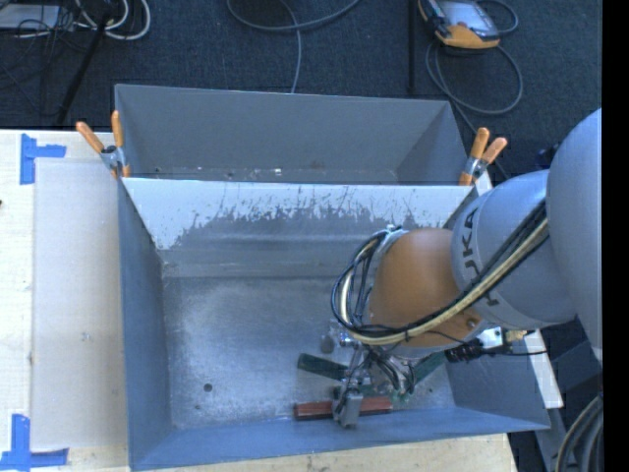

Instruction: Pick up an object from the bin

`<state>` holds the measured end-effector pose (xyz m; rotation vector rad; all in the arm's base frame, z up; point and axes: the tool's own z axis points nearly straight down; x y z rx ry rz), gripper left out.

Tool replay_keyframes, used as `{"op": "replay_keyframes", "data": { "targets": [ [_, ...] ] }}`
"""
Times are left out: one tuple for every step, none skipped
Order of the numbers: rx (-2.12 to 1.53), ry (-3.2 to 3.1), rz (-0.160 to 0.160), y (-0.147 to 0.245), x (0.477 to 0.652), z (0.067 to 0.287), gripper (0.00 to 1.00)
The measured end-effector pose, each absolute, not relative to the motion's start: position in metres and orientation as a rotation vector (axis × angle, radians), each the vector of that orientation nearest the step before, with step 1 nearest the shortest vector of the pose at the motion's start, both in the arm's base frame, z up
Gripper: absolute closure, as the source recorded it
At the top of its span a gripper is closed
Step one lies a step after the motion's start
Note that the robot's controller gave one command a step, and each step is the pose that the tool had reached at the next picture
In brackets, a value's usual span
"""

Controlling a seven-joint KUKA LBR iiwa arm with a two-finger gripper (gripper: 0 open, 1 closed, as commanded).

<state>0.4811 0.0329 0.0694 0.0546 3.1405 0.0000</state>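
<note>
My gripper (349,406) is low in the bin, near the front wall and right of the middle. It comes down onto a flat reddish-brown bar (316,411) that lies along the front wall, and it covers part of the bar. A dark green flat piece (320,366) lies just left of the gripper, a little further back. Another green piece (425,367) shows to the gripper's right, partly hidden under the arm.
The arm with its orange cover and cable loops reaches in from the right and hides the bin's right back floor. The bin's walls slope steeply, and the front wall is close in front of the gripper.
</note>
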Motion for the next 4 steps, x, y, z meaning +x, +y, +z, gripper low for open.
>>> {"op": "replay_keyframes", "data": {
  "targets": [
    [0.056, 3.145, 0.002, 0.034, 0.481, 0.071, 1.00],
    [0.060, 3.141, 0.002, 0.034, 0.482, 0.074, 1.00],
    [0.063, 3.139, 0.001, 0.033, 0.482, 0.112, 1.00],
    [0.065, 3.140, 0.001, 0.033, 0.482, 0.131, 1.00]
  ]
}}
